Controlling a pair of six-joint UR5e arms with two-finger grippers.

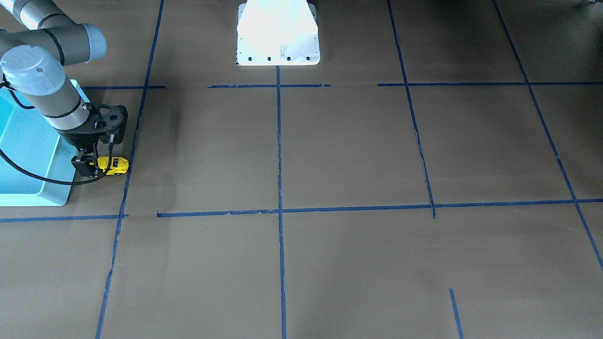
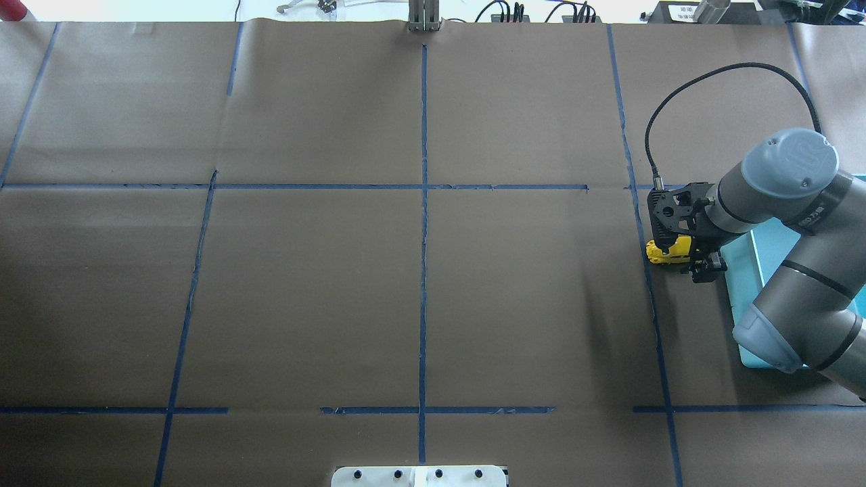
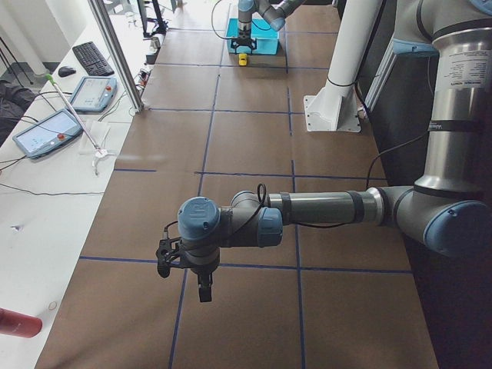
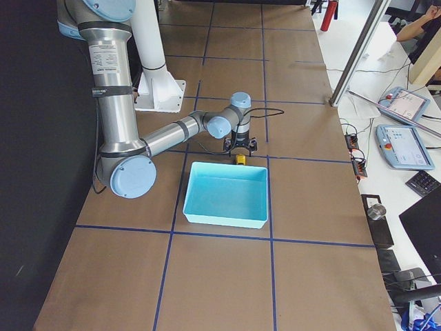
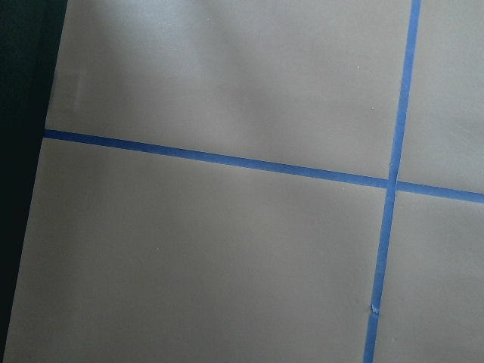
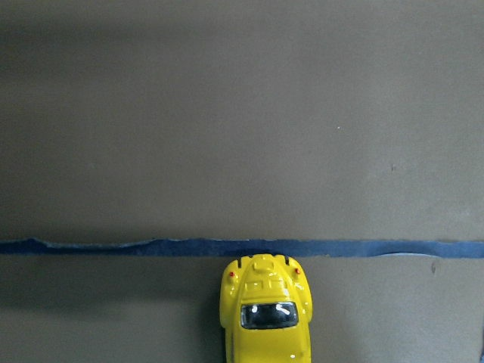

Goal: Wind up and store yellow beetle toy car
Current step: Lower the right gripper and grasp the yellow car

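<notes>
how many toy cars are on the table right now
1: a tiny yellow beetle-shaped toy car sits on the brown paper-covered table, just outside the light blue plastic bin, next to a blue tape line. No other car shows.

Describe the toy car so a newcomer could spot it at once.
Start at the light blue bin on the robot's right side. Just outside its wall, by a blue tape line, the right gripper reaches down over the yellow beetle toy car. It is tiny, rounded, bright yellow with dark windows, far smaller than the bin.
</notes>
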